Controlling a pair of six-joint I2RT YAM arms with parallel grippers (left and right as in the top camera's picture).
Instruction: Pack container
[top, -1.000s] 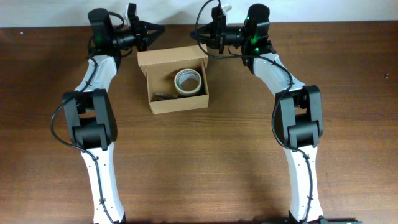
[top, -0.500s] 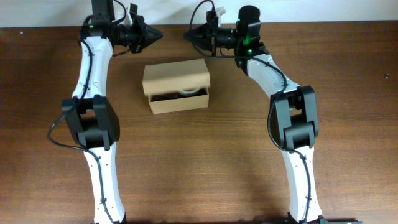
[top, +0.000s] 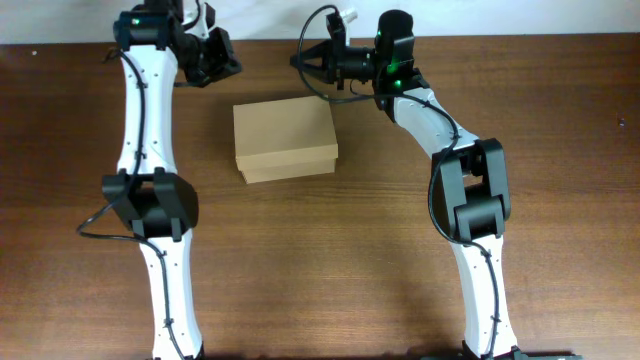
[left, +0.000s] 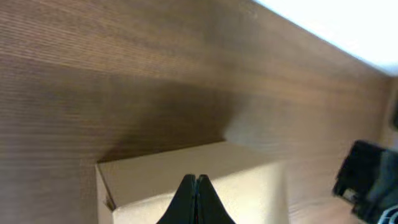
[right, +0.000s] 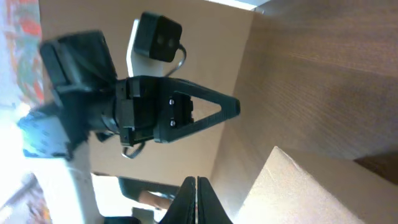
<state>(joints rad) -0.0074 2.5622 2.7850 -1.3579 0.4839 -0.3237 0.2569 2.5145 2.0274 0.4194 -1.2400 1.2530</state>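
Observation:
The container (top: 285, 135) is a plain tan cardboard box at the back middle of the table, with its flap lid down, so its contents are hidden. My left gripper (top: 226, 66) is shut and empty, raised just behind the box's back left corner. My right gripper (top: 298, 62) is shut and empty, raised behind the box's back right part. The left wrist view shows the box lid (left: 186, 168) below the shut fingertips (left: 196, 180). The right wrist view shows a box corner (right: 323, 193), the shut fingertips (right: 194, 181) and the left gripper (right: 231, 107) opposite.
The wooden table (top: 400, 250) stretches in front of and beside the box. The table's back edge and a white wall (top: 500, 18) lie right behind both grippers. Both arms reach along the left and right of the box.
The box lid has come down from open to fully closed, hiding the tape roll inside. The left gripper has drawn back and turned; the right gripper has shifted slightly left.

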